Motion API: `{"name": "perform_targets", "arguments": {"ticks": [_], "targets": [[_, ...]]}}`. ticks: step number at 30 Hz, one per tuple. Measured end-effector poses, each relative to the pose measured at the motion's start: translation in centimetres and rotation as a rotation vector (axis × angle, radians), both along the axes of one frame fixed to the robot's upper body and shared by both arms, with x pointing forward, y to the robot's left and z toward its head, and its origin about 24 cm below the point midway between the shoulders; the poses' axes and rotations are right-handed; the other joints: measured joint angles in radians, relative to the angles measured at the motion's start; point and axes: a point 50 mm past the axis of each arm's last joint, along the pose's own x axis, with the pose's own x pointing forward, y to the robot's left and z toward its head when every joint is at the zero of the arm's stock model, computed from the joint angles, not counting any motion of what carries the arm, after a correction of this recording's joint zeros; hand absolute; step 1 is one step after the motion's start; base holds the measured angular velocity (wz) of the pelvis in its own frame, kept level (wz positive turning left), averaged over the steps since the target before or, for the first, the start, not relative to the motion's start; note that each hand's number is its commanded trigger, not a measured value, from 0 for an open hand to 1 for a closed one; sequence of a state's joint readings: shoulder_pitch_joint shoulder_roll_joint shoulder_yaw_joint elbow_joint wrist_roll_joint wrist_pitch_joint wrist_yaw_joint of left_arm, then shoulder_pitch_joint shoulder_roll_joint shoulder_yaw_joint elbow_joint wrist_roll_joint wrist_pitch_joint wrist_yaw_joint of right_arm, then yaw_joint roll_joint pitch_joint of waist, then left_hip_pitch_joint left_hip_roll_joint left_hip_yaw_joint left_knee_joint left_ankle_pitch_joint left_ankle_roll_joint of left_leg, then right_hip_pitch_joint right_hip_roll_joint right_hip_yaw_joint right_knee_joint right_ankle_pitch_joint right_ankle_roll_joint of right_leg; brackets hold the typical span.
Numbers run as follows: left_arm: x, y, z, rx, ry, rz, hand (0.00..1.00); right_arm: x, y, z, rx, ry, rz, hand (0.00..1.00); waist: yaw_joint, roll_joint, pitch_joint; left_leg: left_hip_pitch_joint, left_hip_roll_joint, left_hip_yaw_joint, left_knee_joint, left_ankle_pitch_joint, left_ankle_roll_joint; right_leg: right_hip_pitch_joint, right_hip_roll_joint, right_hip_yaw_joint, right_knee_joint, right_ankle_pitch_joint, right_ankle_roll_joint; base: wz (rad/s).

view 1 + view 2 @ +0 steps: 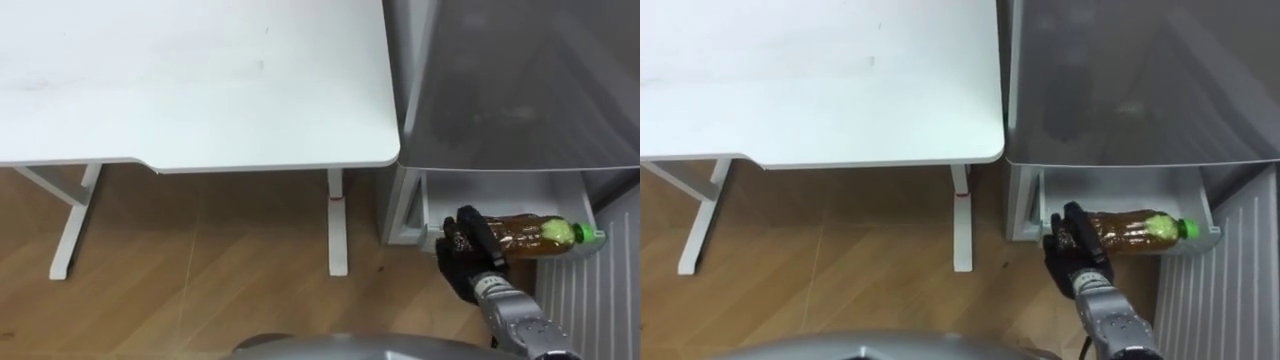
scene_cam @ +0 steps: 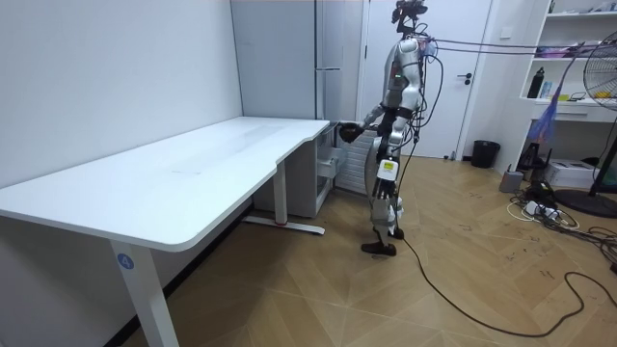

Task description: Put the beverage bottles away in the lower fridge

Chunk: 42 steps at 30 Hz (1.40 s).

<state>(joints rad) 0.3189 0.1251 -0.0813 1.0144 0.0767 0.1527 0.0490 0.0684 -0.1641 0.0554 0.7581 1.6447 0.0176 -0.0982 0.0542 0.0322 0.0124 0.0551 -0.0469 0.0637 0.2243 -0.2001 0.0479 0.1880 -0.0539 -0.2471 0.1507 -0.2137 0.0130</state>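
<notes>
My right hand (image 1: 468,248) is shut on a plastic bottle of brown tea (image 1: 525,232) with a green cap. It grips the bottle's bottom end and holds it lying sideways, cap pointing right. The bottle hovers over the open white drawer (image 1: 408,212) of the lower fridge, just below the grey fridge front (image 1: 520,80). In the room view I stand facing the fridge (image 2: 333,58) with that hand (image 2: 345,129) stretched towards the drawer. My left hand (image 2: 384,123) stays near my waist there, too small to read.
A long white desk (image 1: 200,90) stands directly left of the fridge, its leg (image 1: 337,220) close to the drawer. A ribbed white panel (image 1: 600,290) lies right of the drawer. Wooden floor lies under and before the desk.
</notes>
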Motion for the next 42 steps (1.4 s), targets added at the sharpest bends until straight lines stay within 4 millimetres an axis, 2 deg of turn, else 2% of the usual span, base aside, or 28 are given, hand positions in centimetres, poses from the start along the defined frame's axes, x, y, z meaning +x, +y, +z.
{"name": "perform_targets", "arguments": {"ticks": [7,9,10,13,19,23,27,28,32,36,42], "targets": [[2.0,0.8,0.1,0.026,-0.045,-0.021,0.0,5.3,-1.8,2.8,-0.029,-0.119,-0.113,1.0,-0.018,0.015,-0.0046,-0.066,-0.001,-0.01,0.017,0.008,0.002,-0.071,0.0,-0.004,0.012,0.001,-0.001,0.05],[2.5,0.9,0.2,0.036,-0.059,-0.025,0.0,5.8,-1.7,2.9,-0.021,-0.145,-0.101,1.0,-0.024,0.012,-0.0036,-0.1,0.0,-0.012,0.02,0.017,0.002,-0.109,-0.003,-0.006,0.038,0.001,-0.003,0.0],[3.6,0.9,0.2,0.036,-0.084,-0.03,0.0,6.3,-2.0,2.9,-0.018,-0.132,-0.121,1.0,-0.024,0.012,-0.0033,-0.118,-0.001,-0.013,0.021,0.025,0.004,-0.136,-0.006,-0.007,0.054,0.001,-0.003,0.0],[6.2,0.9,0.4,0.035,-0.142,-0.047,0.0,7.5,-2.8,3.1,-0.016,-0.109,-0.171,1.0,-0.021,0.005,0.0044,-0.169,0.0,-0.012,0.016,0.046,0.01,-0.194,-0.014,-0.008,0.073,0.004,-0.007,0.07],[8.6,1.1,0.7,0.039,-0.201,-0.08,0.0,9.6,-3.2,4.2,-0.01,-0.119,-0.199,1.0,-0.019,0.007,0.0096,-0.271,0.003,-0.01,0.037,0.059,0.017,-0.295,-0.015,-0.01,0.095,0.019,-0.009,0.02],[9.0,1.2,0.8,0.041,-0.207,-0.082,0.0,10.3,-3.6,4.6,-0.007,-0.112,-0.211,1.0,-0.016,0.009,0.0109,-0.325,0.003,-0.011,0.05,0.065,0.02,-0.349,-0.017,-0.014,0.112,0.021,-0.009,0.03],[9.4,1.5,0.7,0.041,-0.192,-0.067,0.0,11.3,-4.3,5.4,-0.005,-0.12,-0.225,1.0,0.009,0.009,0.014,-0.368,0.001,-0.008,0.042,0.08,0.022,-0.407,-0.022,-0.008,0.131,0.022,-0.01,-0.03],[9.5,1.6,0.7,0.043,-0.2,-0.067,0.0,11.6,-4.7,5.8,-0.014,-0.126,-0.23,1.0,0.021,0.007,0.0179,-0.378,0.001,-0.003,0.039,0.083,0.022,-0.424,-0.025,-0.004,0.141,0.022,-0.01,-0.07],[9.6,1.6,0.7,0.048,-0.196,-0.069,0.0,12.4,-5.8,6.9,-0.039,-0.134,-0.239,1.0,0.041,0.002,0.023,-0.415,0.001,0.018,0.032,0.095,0.026,-0.477,-0.034,-0.004,0.163,0.022,-0.01,-0.06],[9.7,2.2,0.8,0.077,-0.187,-0.089,0.0,12.9,-6.1,7.5,-0.04,-0.151,-0.227,1.0,0.049,-0.019,0.0367,-0.448,0.001,0.018,0.036,0.101,0.027,-0.516,-0.035,0.0,0.179,0.021,-0.012,0.0],[10.2,2.2,0.9,0.078,-0.197,-0.111,0.0,14.2,-6.4,8.9,-0.092,-0.181,-0.183,1.0,0.063,-0.023,0.0393,-0.534,0.003,0.017,0.071,0.104,0.03,-0.605,-0.04,0.001,0.222,0.02,-0.016,0.0]]}}
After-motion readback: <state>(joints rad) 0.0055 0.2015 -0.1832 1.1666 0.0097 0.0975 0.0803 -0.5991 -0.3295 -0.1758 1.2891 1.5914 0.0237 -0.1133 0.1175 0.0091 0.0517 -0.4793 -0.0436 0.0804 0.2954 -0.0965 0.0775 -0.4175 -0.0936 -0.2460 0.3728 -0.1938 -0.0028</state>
